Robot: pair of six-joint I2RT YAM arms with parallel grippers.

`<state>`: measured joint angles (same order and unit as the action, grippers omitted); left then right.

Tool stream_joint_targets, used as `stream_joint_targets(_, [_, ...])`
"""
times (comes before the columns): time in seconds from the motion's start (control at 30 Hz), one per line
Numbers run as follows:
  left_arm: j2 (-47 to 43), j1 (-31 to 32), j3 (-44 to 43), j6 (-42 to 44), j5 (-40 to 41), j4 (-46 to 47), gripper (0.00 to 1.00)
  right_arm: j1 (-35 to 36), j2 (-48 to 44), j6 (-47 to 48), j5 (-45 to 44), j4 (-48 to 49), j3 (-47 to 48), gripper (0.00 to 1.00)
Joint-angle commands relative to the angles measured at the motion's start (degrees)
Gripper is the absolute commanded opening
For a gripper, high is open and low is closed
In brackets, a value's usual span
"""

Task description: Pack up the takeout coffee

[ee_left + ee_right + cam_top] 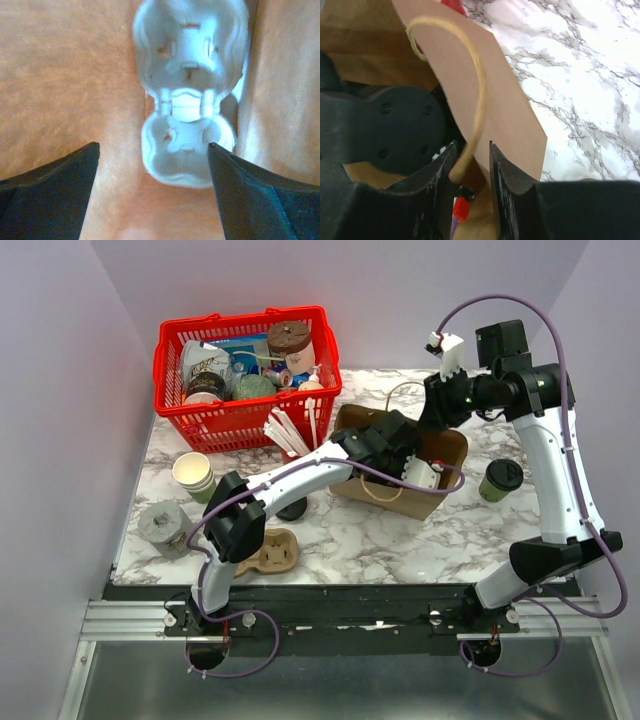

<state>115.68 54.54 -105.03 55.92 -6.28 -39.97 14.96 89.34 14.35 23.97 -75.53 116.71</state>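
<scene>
The takeout coffee [500, 480], a green cup with a black lid, stands upright on the marble to the right of the brown paper bag [450, 445]. My left gripper [154, 147] is down inside the bag, open and empty. Just beyond its fingertips a white moulded two-cup carrier [187, 95] lies on the bag's floor. My right gripper [472, 146] is part open around the bag's far rim, with the twine handle [475, 85] running between its fingers. Neither gripper is near the coffee.
A red basket [180, 415] full of goods stands at the back left. A stack of lidless cups [193, 475], a grey round object [163, 523], a brown cup carrier [272, 552] and a loose black lid [293, 510] lie on the left half.
</scene>
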Motion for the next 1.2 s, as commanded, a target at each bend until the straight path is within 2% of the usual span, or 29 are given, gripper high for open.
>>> stream_joint_targets(0.0, [-3.17,0.21,-3.77,-3.36,-5.40,1.12,0.99,-1.95,2.06,-1.52,-1.38,1.61,2.91,0.39])
stream_joint_targets(0.2, [-6.77,-0.14,-5.62,-7.92,-8.21,4.72,0.99,-3.01,4.00,-0.38,-2.52,2.40,4.05,0.38])
stream_joint_targets(0.33, [-9.67,-0.23,-6.85,-10.04,-13.13,5.60,0.99,-3.45,4.79,-0.02,-2.61,2.49,5.72,0.38])
stream_joint_targets(0.5, [-13.37,-0.23,-8.34,-13.73,-14.29,9.02,0.99,-4.50,5.05,1.82,-1.03,2.40,6.34,0.38])
stream_joint_targets(0.67, [-15.22,-1.36,-12.37,-21.10,-12.00,12.19,0.99,-5.03,5.23,8.57,5.39,0.65,4.60,0.39])
stream_joint_targets(0.73, [-16.01,-2.42,-14.31,-23.74,-11.30,11.58,0.99,-5.12,4.97,9.99,6.61,0.21,4.23,0.40])
stream_joint_targets(0.77, [-16.53,-4.08,-16.06,-27.67,-11.38,10.53,0.99,-5.47,4.97,10.87,8.62,-0.67,4.58,0.41])
stream_joint_targets(0.87, [-18.73,-7.33,-17.83,-33.66,-14.36,7.29,0.99,-5.56,4.88,12.27,11.44,-1.99,4.41,0.43])
stream_joint_targets(0.97, [-21.36,-11.47,-16.18,-32.46,-22.52,0.98,0.99,-5.56,5.05,13.59,11.11,-2.26,3.27,0.45])
stream_joint_targets(1.03, [-23.21,-12.97,-14.51,-27.46,-26.47,-3.08,0.99,-5.56,5.23,14.74,10.66,-2.26,2.30,0.46])
stream_joint_targets(1.07, [-23.83,-13.15,-12.15,-25.10,-26.85,-6.93,0.99,-5.56,5.49,15.96,10.14,-2.43,2.12,0.46])
stream_joint_targets(1.13, [-26.28,-13.06,-8.45,-19.90,-27.11,-9.33,0.99,-5.56,6.02,17.02,9.44,-2.52,1.86,0.47])
stream_joint_targets(1.17, [-27.25,-13.06,-3.56,-19.10,-26.42,-9.17,0.99,-5.47,6.11,18.07,9.08,-2.35,1.77,0.47])
